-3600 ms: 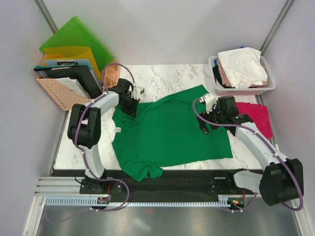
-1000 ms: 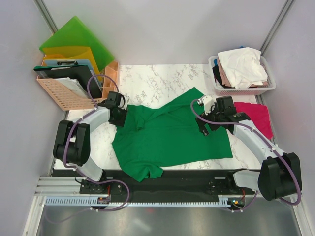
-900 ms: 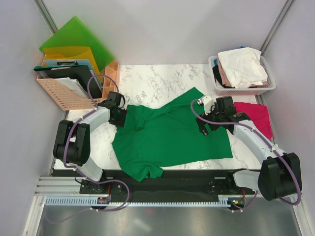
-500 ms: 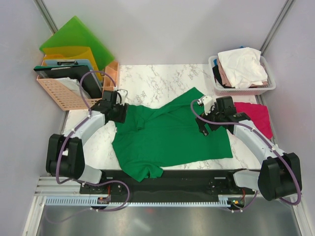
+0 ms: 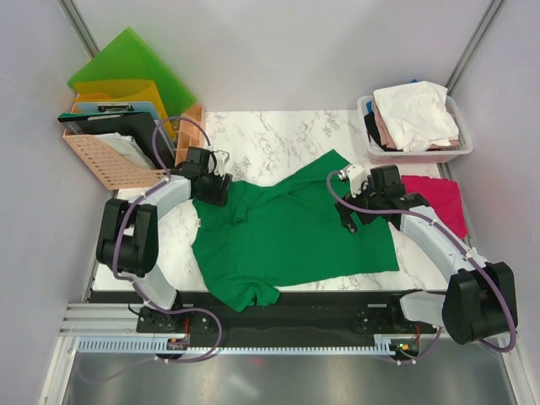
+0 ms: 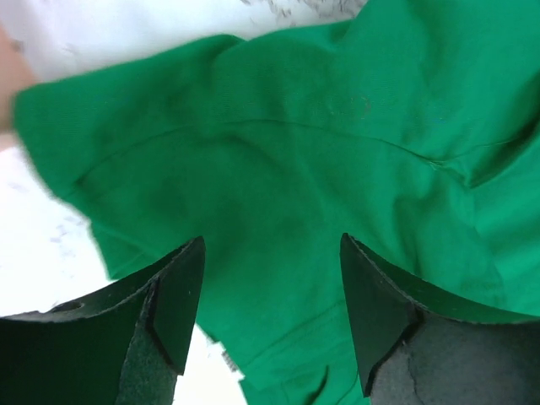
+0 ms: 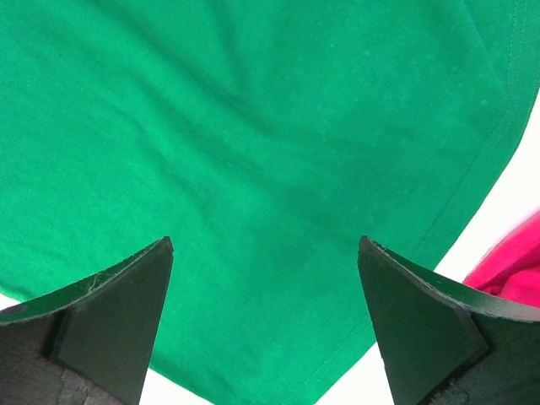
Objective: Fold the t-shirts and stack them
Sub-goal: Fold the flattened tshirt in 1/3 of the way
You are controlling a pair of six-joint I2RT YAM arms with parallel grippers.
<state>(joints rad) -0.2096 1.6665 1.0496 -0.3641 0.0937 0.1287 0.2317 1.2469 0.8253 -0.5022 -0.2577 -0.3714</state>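
A deep green t-shirt (image 5: pixel 291 232) lies spread over the marble table, its upper left part folded in on itself. My left gripper (image 5: pixel 221 189) hovers open at that folded left edge, and the green cloth (image 6: pixel 278 160) fills the left wrist view with nothing between the fingers. Over the shirt's right side my right gripper (image 5: pixel 353 218) is wide open and empty; below it lies green cloth with a hemmed edge (image 7: pixel 439 219). A magenta-red t-shirt (image 5: pixel 439 198) lies to the right of the green one. White and pale pink t-shirts (image 5: pixel 415 114) are heaped in a basket.
A pink laundry basket (image 5: pixel 422 154) stands at the back right. At the back left, an orange crate (image 5: pixel 105 160) holds folders and a clipboard. Bare marble table (image 5: pixel 270 135) shows behind the green shirt. A black rail runs along the near edge.
My left gripper has opened and let go of the green cloth, then shifted a little back and right. The right arm has stayed still.
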